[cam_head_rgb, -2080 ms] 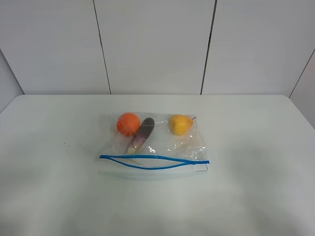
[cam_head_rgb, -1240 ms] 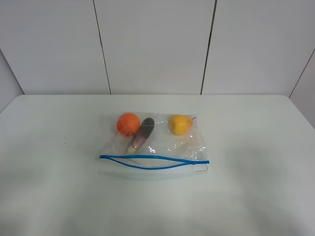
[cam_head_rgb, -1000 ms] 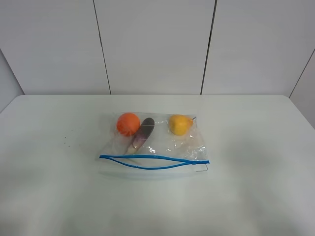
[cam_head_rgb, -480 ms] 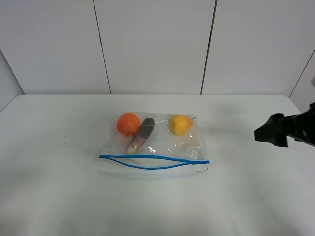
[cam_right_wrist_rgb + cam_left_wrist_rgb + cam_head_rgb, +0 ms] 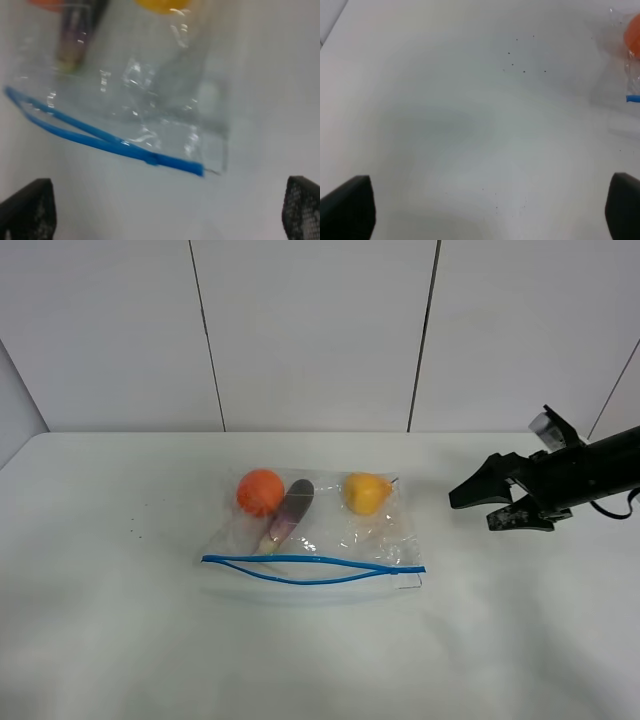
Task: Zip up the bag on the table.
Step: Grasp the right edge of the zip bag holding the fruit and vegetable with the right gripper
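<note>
The clear bag (image 5: pixel 335 532) lies flat mid-table with an orange fruit (image 5: pixel 260 491), a purple vegetable (image 5: pixel 292 510) and a yellow fruit (image 5: pixel 365 492) inside. Its blue zipper strip (image 5: pixel 310 570) runs along the near edge, and its two tracks gape apart. My right gripper (image 5: pixel 470 512) hovers open to the right of the bag, fingers pointing at it. In the right wrist view the bag (image 5: pixel 150 100) and its zipper strip (image 5: pixel 110 144) lie ahead of the right gripper. The left gripper (image 5: pixel 485 207) is open over bare table (image 5: pixel 470 125), with the bag's corner (image 5: pixel 632 75) at the frame edge.
The white table (image 5: pixel 120 630) stretches wide around the bag. A few dark specks (image 5: pixel 133 530) dot its left part. White wall panels (image 5: pixel 310 330) stand behind the far edge.
My right arm has come in from the right edge and moved left toward the bag. The bag has not moved.
</note>
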### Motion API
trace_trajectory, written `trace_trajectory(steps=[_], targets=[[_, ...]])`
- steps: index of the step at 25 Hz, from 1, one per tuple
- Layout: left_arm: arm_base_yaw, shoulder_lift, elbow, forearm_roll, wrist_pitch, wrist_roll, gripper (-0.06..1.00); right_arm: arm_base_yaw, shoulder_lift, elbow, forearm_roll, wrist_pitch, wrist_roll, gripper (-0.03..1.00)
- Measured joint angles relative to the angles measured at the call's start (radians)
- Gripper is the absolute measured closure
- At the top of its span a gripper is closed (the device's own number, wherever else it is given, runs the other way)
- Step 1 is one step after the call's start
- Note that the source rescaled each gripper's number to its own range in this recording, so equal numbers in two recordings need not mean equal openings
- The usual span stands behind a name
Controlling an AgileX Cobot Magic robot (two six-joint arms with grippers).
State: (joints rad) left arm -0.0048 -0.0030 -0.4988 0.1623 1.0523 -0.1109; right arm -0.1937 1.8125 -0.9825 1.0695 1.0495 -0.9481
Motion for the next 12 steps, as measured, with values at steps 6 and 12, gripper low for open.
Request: trace_trajectory(steps=[6,12], targets=[[0.000,0.000,0.000,0.000,0.000,0.000,-0.06,0.000,0.202,-0.088,0.087,0.123,-0.109,-0.03],[0.000,0.000,0.000,0.000,0.000,0.000,-0.06,0.000,0.297,-0.093,0.116,0.144,-0.142,-0.03]])
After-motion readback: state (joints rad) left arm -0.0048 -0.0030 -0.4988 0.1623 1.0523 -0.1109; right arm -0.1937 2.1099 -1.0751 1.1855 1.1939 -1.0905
